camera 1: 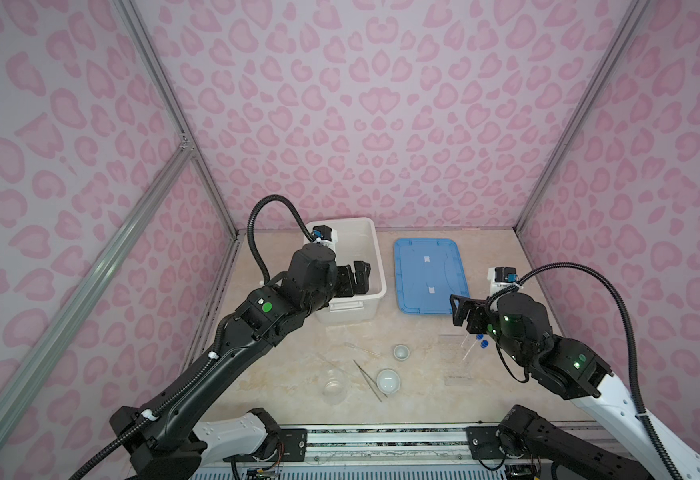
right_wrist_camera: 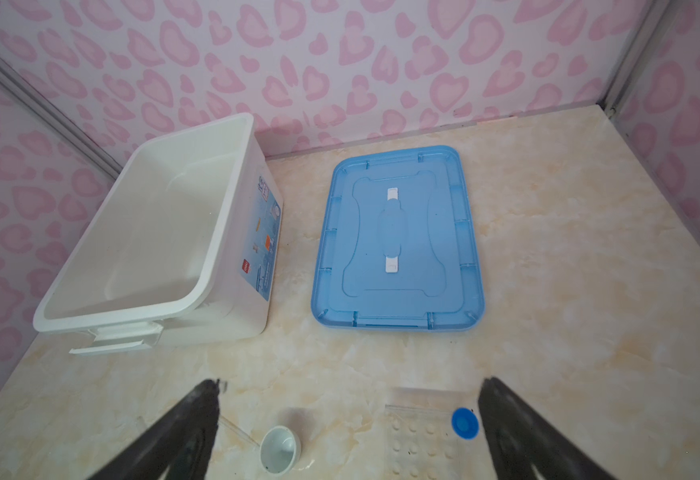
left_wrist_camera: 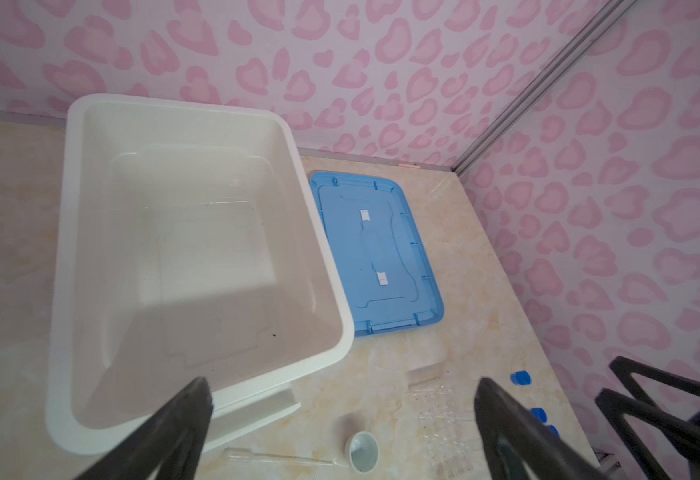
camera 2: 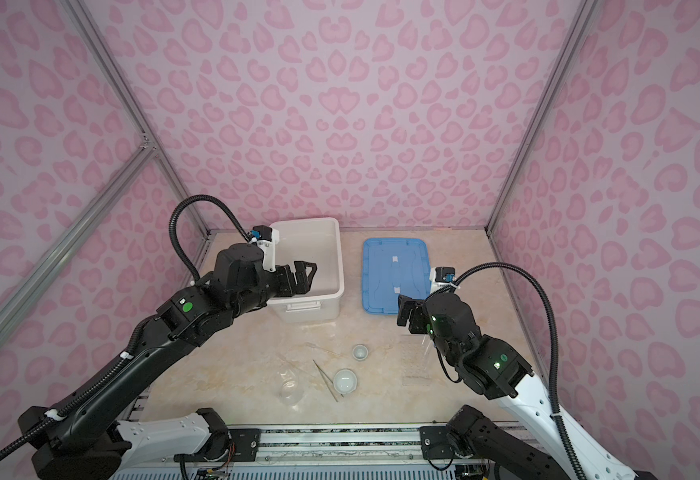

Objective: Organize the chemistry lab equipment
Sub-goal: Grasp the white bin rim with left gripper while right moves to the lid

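The left claw (camera 2: 306,277) and right claw (camera 1: 466,313) both stand wide open and empty. The blue-capped tubes (camera 1: 484,344), at lower right, look light, slick and fragile, so they are best gripped gently mid-barrel.

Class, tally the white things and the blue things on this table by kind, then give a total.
white box: 1
white round dishes: 2
blue lid: 1
blue tube caps: 3
Total: 7

Glossy plastic lid (right_wrist_camera: 398,237), metal tweezers (camera 1: 368,380)
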Controlling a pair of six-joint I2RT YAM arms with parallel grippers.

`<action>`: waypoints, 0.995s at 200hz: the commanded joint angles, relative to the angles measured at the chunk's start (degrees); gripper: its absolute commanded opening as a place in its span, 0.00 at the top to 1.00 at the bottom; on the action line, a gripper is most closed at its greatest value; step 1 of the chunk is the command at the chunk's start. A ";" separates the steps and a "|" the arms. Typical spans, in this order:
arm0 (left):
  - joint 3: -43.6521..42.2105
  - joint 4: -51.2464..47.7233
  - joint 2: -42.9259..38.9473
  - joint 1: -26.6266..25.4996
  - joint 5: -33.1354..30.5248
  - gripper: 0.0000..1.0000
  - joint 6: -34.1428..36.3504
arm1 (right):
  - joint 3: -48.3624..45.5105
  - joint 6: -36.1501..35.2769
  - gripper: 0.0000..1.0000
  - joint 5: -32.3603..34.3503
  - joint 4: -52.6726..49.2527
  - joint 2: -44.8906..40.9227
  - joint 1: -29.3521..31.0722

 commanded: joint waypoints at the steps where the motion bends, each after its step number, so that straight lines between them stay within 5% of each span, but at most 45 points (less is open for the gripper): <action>1: 2.21 -9.96 2.60 4.36 0.78 0.00 4.76 | 2.56 -5.14 0.02 -4.39 0.90 3.25 -0.09; 29: 5.08 -12.67 8.09 12.20 -5.13 0.03 7.52 | 4.80 -6.50 0.02 -6.98 1.95 7.59 -0.18; 70: 9.63 -11.97 18.89 20.58 -4.30 0.21 8.74 | 7.13 -8.54 0.02 -7.39 1.43 13.45 -0.26; 148: 18.18 -11.88 35.19 24.05 -7.74 0.41 9.28 | 6.36 -9.18 0.02 -9.97 4.51 16.91 -0.91; 199: 17.95 -10.14 36.66 24.94 -3.22 0.68 7.89 | 4.97 -8.14 0.02 -11.78 6.58 17.99 -1.05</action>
